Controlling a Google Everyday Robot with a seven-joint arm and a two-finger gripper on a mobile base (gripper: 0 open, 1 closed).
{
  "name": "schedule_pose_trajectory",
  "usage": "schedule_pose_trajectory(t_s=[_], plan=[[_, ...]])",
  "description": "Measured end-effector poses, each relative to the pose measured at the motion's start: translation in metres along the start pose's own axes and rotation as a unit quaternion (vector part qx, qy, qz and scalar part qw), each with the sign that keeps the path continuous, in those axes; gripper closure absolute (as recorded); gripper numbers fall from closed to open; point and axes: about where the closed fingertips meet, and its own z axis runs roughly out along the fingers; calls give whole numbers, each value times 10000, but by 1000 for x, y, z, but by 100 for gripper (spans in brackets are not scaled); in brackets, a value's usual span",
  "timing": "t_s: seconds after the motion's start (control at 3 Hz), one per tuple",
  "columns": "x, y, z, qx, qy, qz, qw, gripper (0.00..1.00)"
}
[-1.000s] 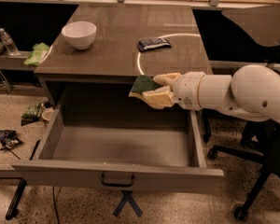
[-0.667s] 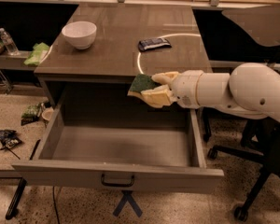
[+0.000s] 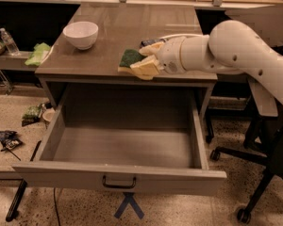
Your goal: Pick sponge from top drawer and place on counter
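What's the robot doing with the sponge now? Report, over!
Gripper shut on sponge, at the counter front edge. Drawer open below. Bowl off to the side, not in the way.

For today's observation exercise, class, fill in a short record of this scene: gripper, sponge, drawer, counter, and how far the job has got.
gripper: at the front edge of the counter, shut on the sponge
sponge: green side up, low over the counter edge; contact unclear
top drawer: pulled open, nothing seen inside
counter: white bowl at far left
task stage: sponge out of the drawer, not yet released
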Motion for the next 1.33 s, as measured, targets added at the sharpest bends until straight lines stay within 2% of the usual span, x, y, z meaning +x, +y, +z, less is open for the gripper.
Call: schedule_pose_trajectory(t_s=[0.33, 0.67, 1.33], plan=[[-14, -28, 27, -79, -20, -204, 9998, 97], [-11, -48, 55, -121, -30, -216, 9997, 66], [-7, -59, 71, -105, -75, -184, 9997, 20]])
